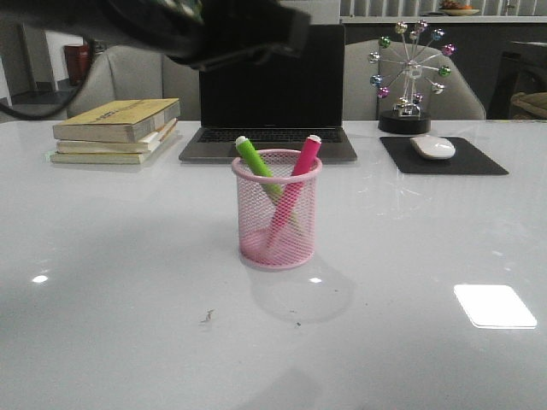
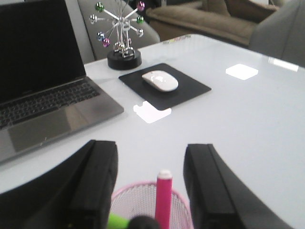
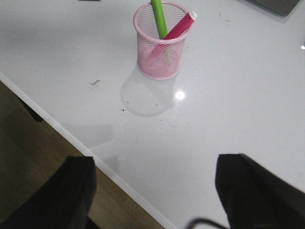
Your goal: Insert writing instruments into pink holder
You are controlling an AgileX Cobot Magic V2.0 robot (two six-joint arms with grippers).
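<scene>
You have both markers in the pink holder (image 1: 277, 213) mid-surface (image 1: 128, 282): the green marker (image 1: 254, 160) leans left, the pink marker (image 1: 299, 162) right, crossing inside. Your left gripper (image 2: 150, 183) hangs spread apart above the rim; your right gripper (image 3: 155, 191) is apart too, over the near edge. Behind stand a laptop (image 1: 269, 102), books (image 1: 120, 128), a mouse (image 1: 432, 147) on its pad (image 1: 444, 158) and a ferris-wheel ornament (image 1: 410, 77).

In the front view a dark, blurred arm (image 1: 214, 30) hides the laptop's (image 1: 273, 85) upper screen edge. The left wrist view crops the pink holder (image 2: 143, 205) and leaves the lime green marker (image 2: 119, 222) a sliver behind a finger (image 2: 93, 191).
</scene>
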